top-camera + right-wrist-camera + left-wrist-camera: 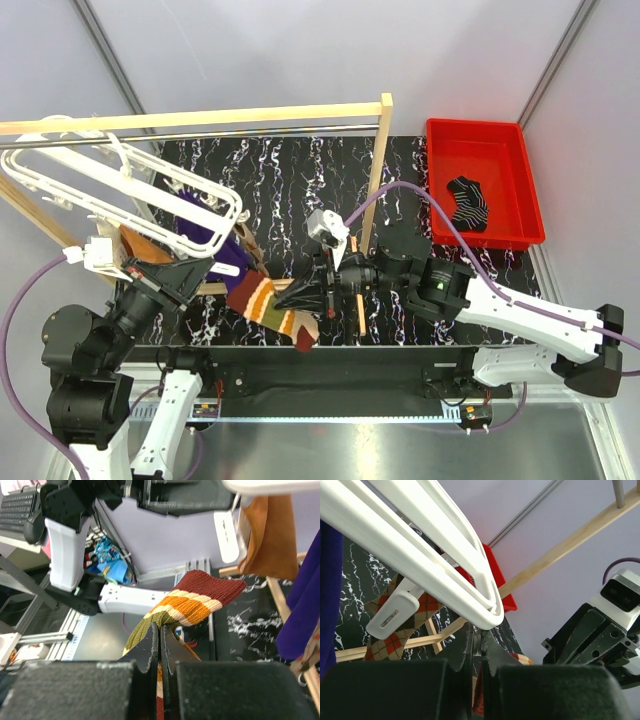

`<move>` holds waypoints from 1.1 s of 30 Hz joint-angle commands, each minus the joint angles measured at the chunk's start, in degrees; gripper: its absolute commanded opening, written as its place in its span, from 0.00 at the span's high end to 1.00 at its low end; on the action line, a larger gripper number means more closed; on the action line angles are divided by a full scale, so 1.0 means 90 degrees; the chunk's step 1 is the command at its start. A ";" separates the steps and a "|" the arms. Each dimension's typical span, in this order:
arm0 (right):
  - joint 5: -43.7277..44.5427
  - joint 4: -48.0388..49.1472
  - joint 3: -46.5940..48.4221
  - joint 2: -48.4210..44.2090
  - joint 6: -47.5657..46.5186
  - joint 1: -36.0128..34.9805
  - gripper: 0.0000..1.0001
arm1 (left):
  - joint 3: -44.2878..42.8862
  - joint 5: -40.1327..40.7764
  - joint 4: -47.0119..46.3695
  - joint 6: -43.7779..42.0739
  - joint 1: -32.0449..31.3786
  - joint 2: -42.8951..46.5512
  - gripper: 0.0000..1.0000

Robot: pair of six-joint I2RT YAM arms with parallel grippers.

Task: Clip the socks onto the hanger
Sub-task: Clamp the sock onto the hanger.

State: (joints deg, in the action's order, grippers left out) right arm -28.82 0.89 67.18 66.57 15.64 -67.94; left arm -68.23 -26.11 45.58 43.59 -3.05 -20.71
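Note:
The white hanger (120, 185) hangs at the back left, also seen in the left wrist view (420, 545). An orange-brown sock (140, 245) and a purple sock (215, 250) hang from it. My left gripper (208, 265) is shut on the hanger's near corner. My right gripper (282, 298) is shut on a brown, orange, cream and olive striped sock (262, 300) and holds it up near the hanger (200, 602). A black striped sock (470, 200) lies in the red bin.
The wooden-post frame with metal rod (378, 170) spans the back of the black marbled table. The red bin (525, 165) stands at the back right. A free white clip (392, 617) dangles beside an argyle sock (395, 642).

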 commanded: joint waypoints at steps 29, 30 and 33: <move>0.0214 0.1835 -0.0433 0.0221 -0.1064 -0.0068 1.00 | -0.0046 -0.0693 -0.0289 0.0664 0.0026 0.0133 1.00; 0.0175 0.1806 -0.0443 0.0173 -0.1073 -0.0068 1.00 | -0.0056 -0.0674 -0.0280 0.0654 0.0017 0.0133 1.00; -0.0020 0.1504 -0.0559 0.0007 -0.1510 -0.0068 1.00 | -0.0027 -0.0683 -0.0270 0.0635 0.0026 0.0123 1.00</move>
State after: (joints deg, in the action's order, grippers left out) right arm -28.05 13.63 63.20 68.51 6.50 -67.94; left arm -67.90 -29.23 43.18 49.15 -2.98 -19.90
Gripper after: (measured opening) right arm 0.017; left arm 0.060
